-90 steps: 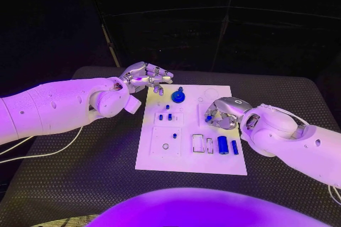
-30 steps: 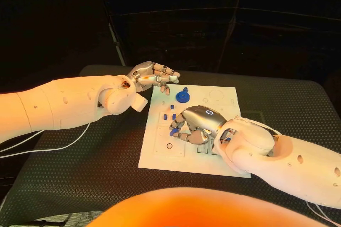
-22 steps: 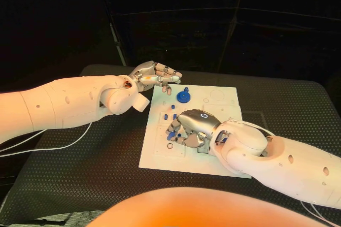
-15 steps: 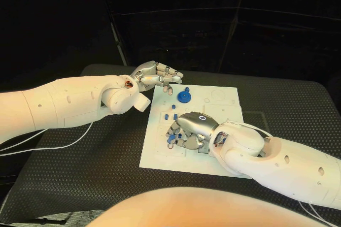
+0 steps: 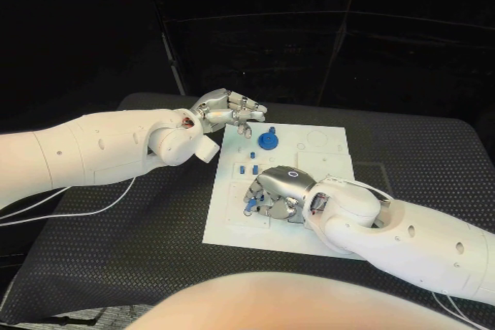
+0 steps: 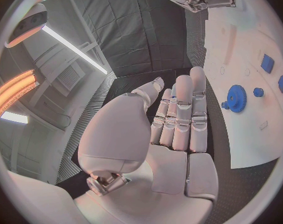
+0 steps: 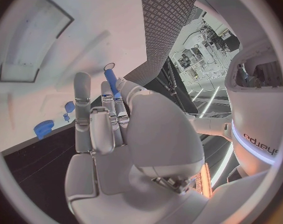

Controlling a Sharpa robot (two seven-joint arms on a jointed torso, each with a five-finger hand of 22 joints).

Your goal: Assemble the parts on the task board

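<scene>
The white task board (image 5: 229, 226) lies in the middle of the black desk (image 5: 114, 258). The right hand (image 5: 277, 194) hangs low over the board's middle with its back to the head camera, so much of the board beneath it is hidden. From the right wrist view its fingers (image 7: 83, 102) reach toward the board and pinch a slim blue peg (image 7: 110, 78) at their tips, the peg's free end close to the white surface; whether that end touches the board or sits in a hole cannot be told. In the head view just a sliver of blue shows at the hand's near edge.

The left hand (image 5: 225, 107) hovers off the board's far left corner, holding nothing. Its fingers (image 6: 178, 109) lie side by side and nearly straight in the left wrist view, while the head view shows them loosely bent.

A blue gear (image 5: 268, 139) stands on the far part of the board, near the left hand but apart from it. Three small blue pegs (image 5: 247, 165) stand between the gear and the right hand. The board's recesses on the right are partly covered by the right arm, and their contents cannot be made out.
</scene>
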